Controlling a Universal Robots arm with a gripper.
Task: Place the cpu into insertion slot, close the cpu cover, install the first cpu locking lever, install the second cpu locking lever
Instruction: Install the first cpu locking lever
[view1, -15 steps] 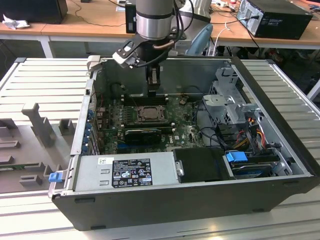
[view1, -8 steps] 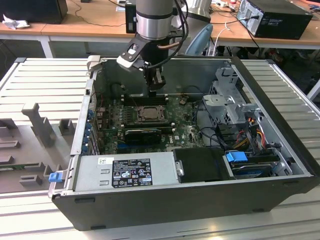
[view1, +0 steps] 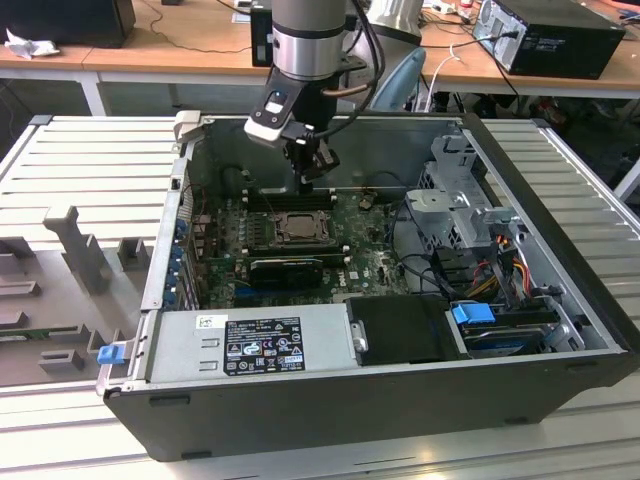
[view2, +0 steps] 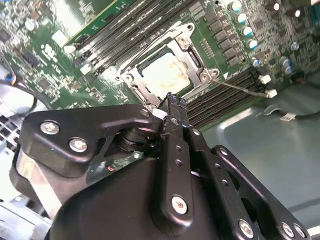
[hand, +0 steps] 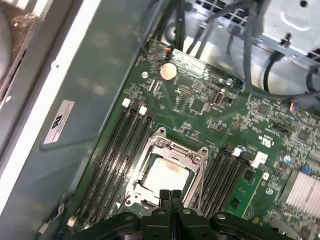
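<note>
The cpu (hand: 167, 172) lies in the insertion slot (view1: 297, 228) on the green motherboard (hand: 200, 107), its pale silvery top (view2: 165, 75) showing through the square cut-out. The cpu cover (hand: 161, 145) lies flat over it as a silvery frame (view2: 189, 50). A thin wire locking lever (view2: 245, 89) sticks out sideways from one corner of the socket, across the memory slots. My gripper (view1: 312, 170) hangs just above one edge of the socket. Its black fingertips (hand: 170, 193) are pressed together, shut with nothing between them (view2: 175, 102).
Long black memory slots (hand: 117, 150) flank the socket on both sides. A black expansion card (view1: 287, 268) lies near the socket, with a power supply (view1: 255, 345) at the case front. Cables and a drive cage (view1: 460, 205) fill the exterior view's right. The case wall (hand: 75, 115) stands close.
</note>
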